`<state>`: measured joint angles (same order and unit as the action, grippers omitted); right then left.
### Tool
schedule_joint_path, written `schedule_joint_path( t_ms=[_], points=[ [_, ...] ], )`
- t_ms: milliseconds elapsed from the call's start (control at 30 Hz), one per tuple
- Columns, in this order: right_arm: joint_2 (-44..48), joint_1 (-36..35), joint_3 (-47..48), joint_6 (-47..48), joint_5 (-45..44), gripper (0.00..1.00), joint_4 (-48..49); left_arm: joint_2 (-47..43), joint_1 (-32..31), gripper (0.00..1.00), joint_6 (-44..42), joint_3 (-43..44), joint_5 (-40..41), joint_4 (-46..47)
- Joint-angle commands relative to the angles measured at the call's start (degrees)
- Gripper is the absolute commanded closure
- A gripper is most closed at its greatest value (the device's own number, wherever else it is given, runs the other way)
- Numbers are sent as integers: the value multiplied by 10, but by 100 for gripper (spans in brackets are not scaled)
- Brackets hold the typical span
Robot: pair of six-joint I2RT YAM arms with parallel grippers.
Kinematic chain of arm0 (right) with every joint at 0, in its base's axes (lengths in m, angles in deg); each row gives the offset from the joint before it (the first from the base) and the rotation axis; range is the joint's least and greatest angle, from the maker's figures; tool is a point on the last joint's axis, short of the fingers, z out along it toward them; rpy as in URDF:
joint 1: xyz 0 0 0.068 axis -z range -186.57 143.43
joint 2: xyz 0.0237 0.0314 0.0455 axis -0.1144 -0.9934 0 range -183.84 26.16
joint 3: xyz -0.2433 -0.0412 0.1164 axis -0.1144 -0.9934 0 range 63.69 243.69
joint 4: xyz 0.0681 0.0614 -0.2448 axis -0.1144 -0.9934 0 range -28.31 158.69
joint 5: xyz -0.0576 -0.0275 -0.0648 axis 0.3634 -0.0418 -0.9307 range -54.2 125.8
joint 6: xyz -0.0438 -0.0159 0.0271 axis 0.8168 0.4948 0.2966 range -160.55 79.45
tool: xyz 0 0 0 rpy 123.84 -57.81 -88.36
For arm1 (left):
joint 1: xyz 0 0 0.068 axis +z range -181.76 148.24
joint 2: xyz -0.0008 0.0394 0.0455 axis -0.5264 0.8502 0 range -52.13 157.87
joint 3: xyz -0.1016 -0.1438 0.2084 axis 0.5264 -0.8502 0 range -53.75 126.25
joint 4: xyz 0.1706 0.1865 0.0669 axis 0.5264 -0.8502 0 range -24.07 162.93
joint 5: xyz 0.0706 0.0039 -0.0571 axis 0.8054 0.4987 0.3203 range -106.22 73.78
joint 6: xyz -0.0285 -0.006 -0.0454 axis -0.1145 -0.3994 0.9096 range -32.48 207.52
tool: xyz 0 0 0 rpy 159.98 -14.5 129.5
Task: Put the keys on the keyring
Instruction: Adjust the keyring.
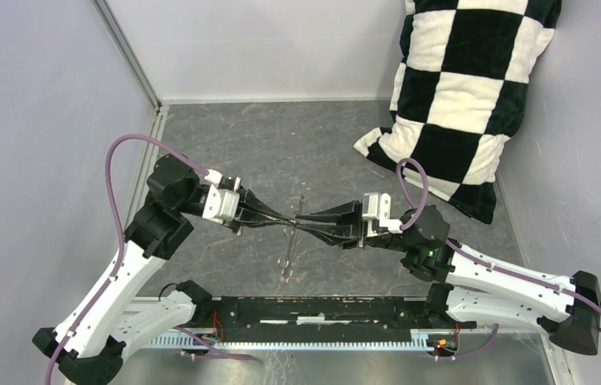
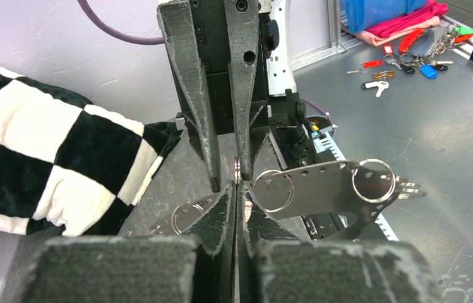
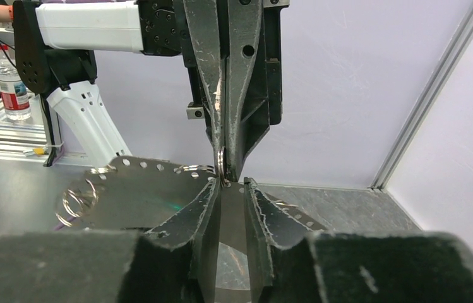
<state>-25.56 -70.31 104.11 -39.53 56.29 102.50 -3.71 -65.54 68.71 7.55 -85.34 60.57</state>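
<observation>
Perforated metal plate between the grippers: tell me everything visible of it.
The perforated metal plate is a thin, flat, shiny grey sheet, its curved upper edge lined with small round holes. Silvery split rings hang through several. It stands on edge, crosswise between the left gripper and the right gripper, a thin strip from above. The ring at its top edge is pinched in the shut left gripper; the right jaws flank that ring, slightly apart. Whether it touches the table is unclear.
</observation>
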Motion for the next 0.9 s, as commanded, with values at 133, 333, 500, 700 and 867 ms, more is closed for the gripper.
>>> schedule_joint_path(
  t_ms=[133,333,500,700,867],
  points=[
    [-6,-3,29,-8,-19,91,-3,-7,-2,91,-28,-2,8,-37],
    [-29,-3,100,30,-52,99,-187,7,-1,61,-164,41,100,-210],
    [-48,-3,148,62,-55,99,-295,18,-1,48,-217,53,130,-277],
    [-69,-3,181,83,-48,99,-336,25,-1,56,-237,53,153,-277],
    [-86,-4,208,99,-63,99,-382,22,-1,59,-240,55,164,-277]
  ],
)
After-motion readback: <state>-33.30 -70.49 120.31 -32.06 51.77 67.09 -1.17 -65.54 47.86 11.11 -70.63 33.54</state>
